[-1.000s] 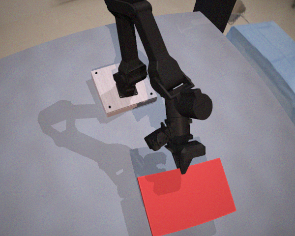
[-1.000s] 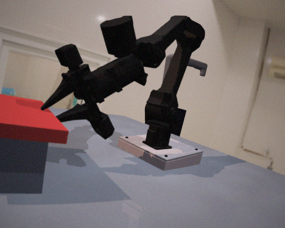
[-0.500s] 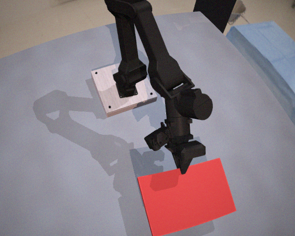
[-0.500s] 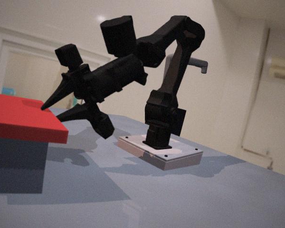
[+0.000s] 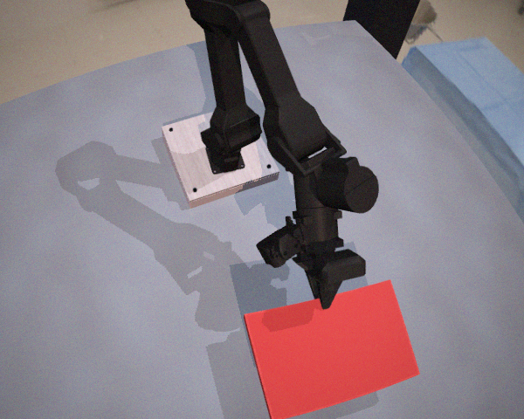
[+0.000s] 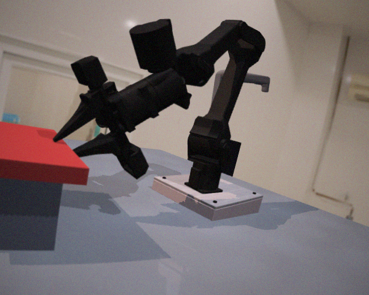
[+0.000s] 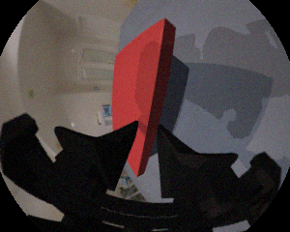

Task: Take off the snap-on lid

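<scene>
The red lid [image 5: 339, 352] [image 6: 26, 152] [image 7: 128, 89] sits level on top of the dark grey storage box [image 6: 22, 212] [image 7: 176, 89], overhanging its side. In the top view the lid hides the box. My gripper [image 5: 323, 303] [image 6: 64, 146] [image 7: 148, 126] is shut on the lid's edge that faces the arm's base, one finger on the top face and the other at the edge's lower side. The lower fingertip is partly hidden behind the lid in the exterior view. No gap shows between lid and box.
The arm's base stands on a pale wooden plate [image 5: 185, 157] [image 6: 235, 203] on the grey-blue table [image 5: 95, 383] [image 6: 273, 263]. A light blue covered surface [image 5: 487, 85] lies beyond the table's edge at the right in the top view.
</scene>
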Action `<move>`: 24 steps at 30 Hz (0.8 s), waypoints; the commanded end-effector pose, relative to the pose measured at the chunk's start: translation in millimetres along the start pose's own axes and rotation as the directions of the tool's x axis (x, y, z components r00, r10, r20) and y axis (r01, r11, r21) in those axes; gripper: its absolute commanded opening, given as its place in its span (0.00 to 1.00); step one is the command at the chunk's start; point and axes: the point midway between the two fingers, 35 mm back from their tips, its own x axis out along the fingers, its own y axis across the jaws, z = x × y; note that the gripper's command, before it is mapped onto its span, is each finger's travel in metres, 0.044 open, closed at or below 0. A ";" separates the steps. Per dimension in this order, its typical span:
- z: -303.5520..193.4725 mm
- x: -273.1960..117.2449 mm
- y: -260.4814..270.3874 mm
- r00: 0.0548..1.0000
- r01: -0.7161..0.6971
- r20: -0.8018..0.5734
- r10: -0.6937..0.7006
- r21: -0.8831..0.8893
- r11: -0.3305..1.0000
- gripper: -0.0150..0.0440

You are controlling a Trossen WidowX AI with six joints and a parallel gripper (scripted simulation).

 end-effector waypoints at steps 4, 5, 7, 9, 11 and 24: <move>0.1 -2.8 2.8 1.000 -0.006 -0.002 0.006 0.002 1.000 0.25; 0.2 -3.0 2.9 1.000 -0.006 -0.002 0.006 0.002 1.000 0.25; 0.2 -3.3 3.1 1.000 -0.006 -0.002 0.006 0.002 1.000 0.25; 0.3 -3.8 3.3 1.000 -0.006 -0.002 0.006 0.002 1.000 0.25; 0.3 -4.2 3.4 1.000 -0.006 -0.002 0.006 0.002 1.000 0.25; 0.5 -6.2 5.2 1.000 -0.006 -0.002 0.006 0.002 1.000 0.25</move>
